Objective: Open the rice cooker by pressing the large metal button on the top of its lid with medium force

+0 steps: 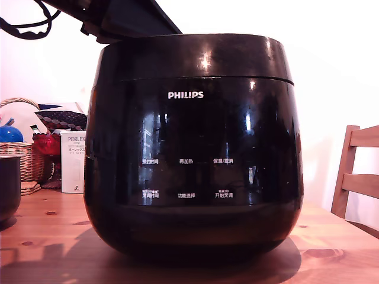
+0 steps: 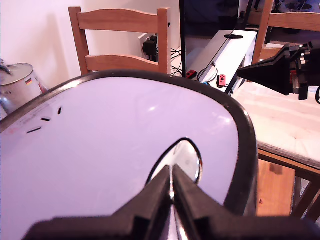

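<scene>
**Closed fingers on the lid button**

Squarely in the exterior view sits the large glossy black rounded rice cooker (image 1: 193, 148) on a wooden table (image 1: 53, 236), its round glossy black lid (image 1: 192, 56) down. A woven basket (image 1: 26, 157) and a white carton (image 1: 73, 163) stand behind the cooker, towards that view's left; a dark arm (image 1: 118, 18) reaches over the lid.

In the wrist view, the black gripper (image 2: 172, 186) has its fingers clenched together, tips over the oval metal button (image 2: 187, 160), seemingly touching it. A wooden chair (image 2: 120, 42) stands beyond the cooker.
</scene>
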Robot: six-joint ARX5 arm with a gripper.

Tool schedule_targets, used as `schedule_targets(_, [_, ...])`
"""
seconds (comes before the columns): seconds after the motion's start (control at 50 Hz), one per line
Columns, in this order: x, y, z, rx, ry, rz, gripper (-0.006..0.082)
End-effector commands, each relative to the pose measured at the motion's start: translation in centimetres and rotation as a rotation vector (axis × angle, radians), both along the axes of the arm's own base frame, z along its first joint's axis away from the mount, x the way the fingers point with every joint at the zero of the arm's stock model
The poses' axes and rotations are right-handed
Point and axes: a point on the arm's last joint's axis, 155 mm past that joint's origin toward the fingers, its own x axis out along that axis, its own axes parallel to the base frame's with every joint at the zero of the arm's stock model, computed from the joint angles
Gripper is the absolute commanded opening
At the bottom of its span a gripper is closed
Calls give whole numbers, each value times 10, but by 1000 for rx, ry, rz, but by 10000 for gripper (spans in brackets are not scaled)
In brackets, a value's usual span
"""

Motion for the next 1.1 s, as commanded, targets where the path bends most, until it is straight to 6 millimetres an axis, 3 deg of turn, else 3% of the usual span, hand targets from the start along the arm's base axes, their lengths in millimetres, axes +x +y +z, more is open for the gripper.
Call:
schedule_targets(0.0, [-11,19,-80,177,161,23,-21])
schedule_targets(0.26, [-11,23,-88,213,159,23,-21])
schedule_targets(0.5, [-7,14,-73,157,116,8,-21])
schedule_targets(0.76, [-10,-5,-18,-55,63,-42,-21])
schedule_targets(0.92, [-12,-2,19,-143,-16,-36,-21])
schedule_targets(1.08, [-11,7,43,-184,-75,-2,-21])
